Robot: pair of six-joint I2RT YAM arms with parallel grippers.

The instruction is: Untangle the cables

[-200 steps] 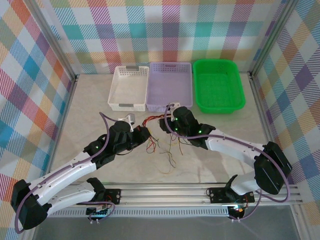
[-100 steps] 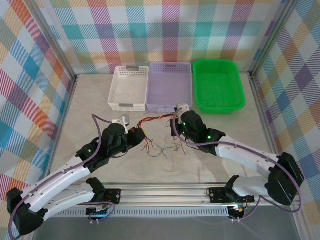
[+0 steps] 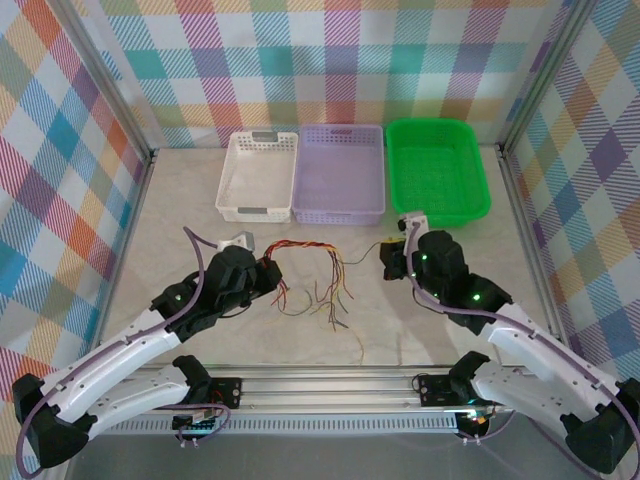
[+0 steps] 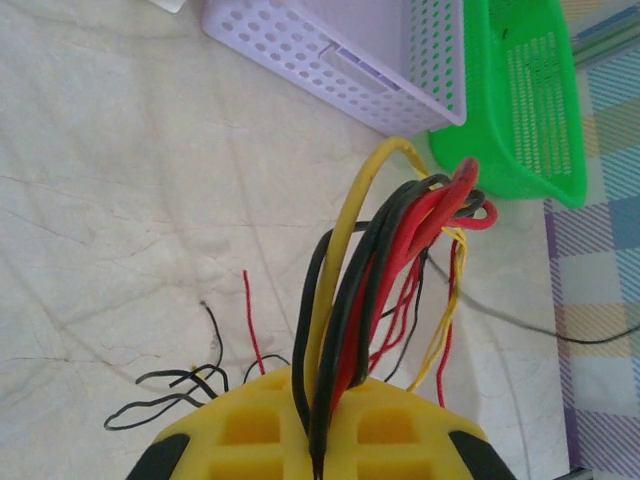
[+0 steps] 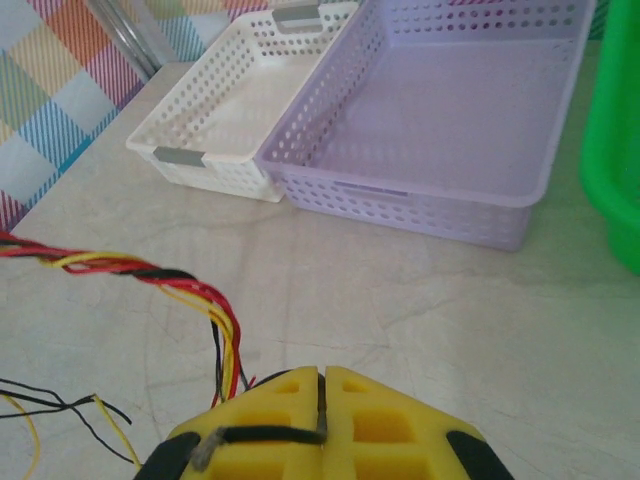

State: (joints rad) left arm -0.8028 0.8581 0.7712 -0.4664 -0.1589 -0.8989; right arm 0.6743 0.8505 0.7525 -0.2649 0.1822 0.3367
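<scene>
The cables (image 3: 312, 250) are a twisted bundle of red, yellow and black wires stretched over the table's middle, with loose ends drooping to the surface (image 3: 325, 298). My left gripper (image 3: 268, 268) is shut on the bundle's left end. In the left wrist view the wires (image 4: 395, 235) rise out from between the yellow fingers (image 4: 250, 430). My right gripper (image 3: 392, 256) is shut on a single black wire (image 3: 365, 247) that runs back towards the bundle. In the right wrist view that black wire (image 5: 262, 435) lies pinched between the pads, and the bundle (image 5: 150, 270) hangs to the left.
A white basket (image 3: 258, 178), a lilac basket (image 3: 340, 175) and a green basket (image 3: 436, 170) stand in a row at the back. One thin wire end trails towards the near edge (image 3: 360, 352). Plaid walls enclose the table.
My right gripper has moved right, away from the bundle, drawing a black wire out. The bundle now droops at its right end. The left gripper has shifted slightly left.
</scene>
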